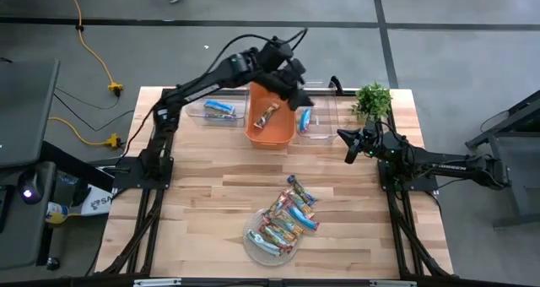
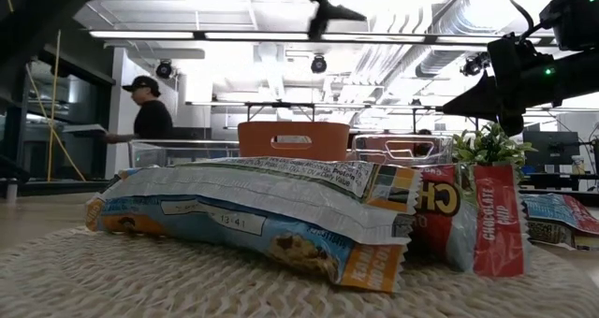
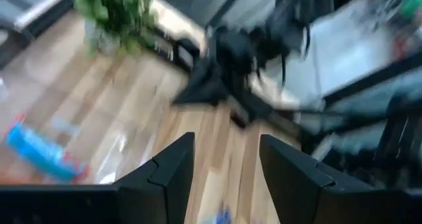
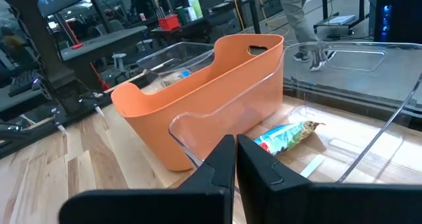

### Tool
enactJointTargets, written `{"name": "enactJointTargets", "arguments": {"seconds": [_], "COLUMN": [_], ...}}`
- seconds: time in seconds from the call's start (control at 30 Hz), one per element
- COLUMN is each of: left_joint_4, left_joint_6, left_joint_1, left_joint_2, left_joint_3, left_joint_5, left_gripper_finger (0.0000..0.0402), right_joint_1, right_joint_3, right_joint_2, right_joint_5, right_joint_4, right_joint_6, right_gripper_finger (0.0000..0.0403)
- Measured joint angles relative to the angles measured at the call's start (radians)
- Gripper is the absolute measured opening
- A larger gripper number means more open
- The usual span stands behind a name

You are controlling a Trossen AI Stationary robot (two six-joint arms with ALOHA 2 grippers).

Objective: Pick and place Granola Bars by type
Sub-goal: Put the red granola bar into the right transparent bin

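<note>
The wooden table (image 1: 211,194) carries everything. At its far edge stand three bins in a row: a clear bin (image 1: 218,111) on the left, an orange bin (image 1: 270,135) in the middle and another clear bin (image 1: 316,125) on the right, with a small potted plant (image 1: 372,100) just beyond that. At the near edge lies a round woven mat (image 1: 253,240), and on it the heap of Granola Bars (image 1: 287,219), blue, red-and-blue and tan wrappers overlapping.

Some bars are already sorted: a blue bar (image 1: 219,109) lies in the left clear bin, a tan bar (image 1: 267,116) in the orange bin, and a blue-wrapped bar (image 4: 287,137) in the right clear bin.

The left gripper (image 1: 302,97) hovers above the seam between the orange bin and the right clear bin, its fingers (image 3: 168,168) spread with nothing between them. The right gripper (image 4: 235,159) waits at the right side of the table, pointed at the right clear bin, its fingers pressed together and empty.

The step in hand looks like the end of a drop. The next move probably calls for the left arm to swing back toward the near edge, pick a bar lying on top of the heap, and close on its narrow width without dragging its neighbours off the mat.
</note>
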Motion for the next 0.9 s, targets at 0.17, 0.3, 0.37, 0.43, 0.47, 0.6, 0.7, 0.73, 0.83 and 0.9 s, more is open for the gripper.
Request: {"name": "enactJointTargets", "arguments": {"seconds": [0.17,0.3,0.37,0.43,0.47,0.6,0.7,0.73,0.83,0.9], "left_joint_4": [-0.225,-0.403,-0.456,-0.495,-0.495,-0.504,-0.508,-0.508,-0.507,-0.506], "left_joint_6": [0.140,0.176,0.176,0.154,0.128,-0.062,-0.206,-0.236,-0.314,-0.375], "left_joint_1": [-0.085,-0.173,-0.217,-0.259,-0.279,-0.351,-0.396,-0.410,-0.447,-0.465], "left_joint_2": [-0.085,-0.102,-0.102,-0.103,-0.103,-0.103,-0.103,-0.103,-0.103,-0.103], "left_joint_3": [0.001,0.000,0.000,-0.001,-0.006,-0.035,-0.054,-0.062,-0.094,-0.123], "left_joint_5": [-0.138,-0.308,-0.374,-0.427,-0.453,-0.554,-0.607,-0.619,-0.633,-0.637], "left_gripper_finger": [0.0169,0.0169,0.0169,0.0169,0.0169,0.0169,0.0169,0.0169,0.0169,0.0169], "right_joint_1": [0.000,0.000,0.000,0.000,0.000,0.000,0.000,0.000,0.000,0.000], "right_joint_3": [0.000,0.000,0.000,0.000,0.000,0.000,0.000,0.000,0.000,0.000], "right_joint_2": [0.000,0.000,0.000,0.000,0.000,0.000,0.000,0.000,0.000,0.000], "right_joint_5": [0.000,0.000,0.000,0.000,0.000,0.000,0.000,0.000,0.000,0.000], "right_joint_4": [0.002,0.002,0.000,0.000,0.000,0.000,0.000,0.000,0.000,0.000], "right_joint_6": [0.000,0.000,0.000,0.000,0.000,0.000,0.000,0.000,0.000,0.000], "right_gripper_finger": [0.0000,0.0000,0.0000,0.0000,0.0000,0.0000,0.0000,0.0000,0.0000,0.0000]}}
